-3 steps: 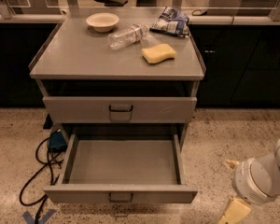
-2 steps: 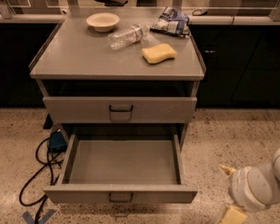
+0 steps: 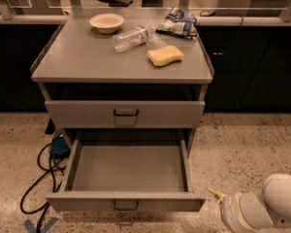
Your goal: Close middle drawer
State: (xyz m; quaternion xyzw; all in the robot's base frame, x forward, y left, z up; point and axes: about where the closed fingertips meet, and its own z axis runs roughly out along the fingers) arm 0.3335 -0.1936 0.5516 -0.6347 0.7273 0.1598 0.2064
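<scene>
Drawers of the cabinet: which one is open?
The middle drawer, pulled far out, its tray empty; the drawer above it is pushed in. The gripper is at the lower right.

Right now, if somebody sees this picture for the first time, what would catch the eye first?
The middle drawer stands pulled far out of the grey cabinet and looks empty. On the cabinet top lie a bowl, a clear bottle, a yellow sponge and a snack bag. The white arm with its gripper sits low at the right, beside the open drawer's front corner, not touching it.
</scene>
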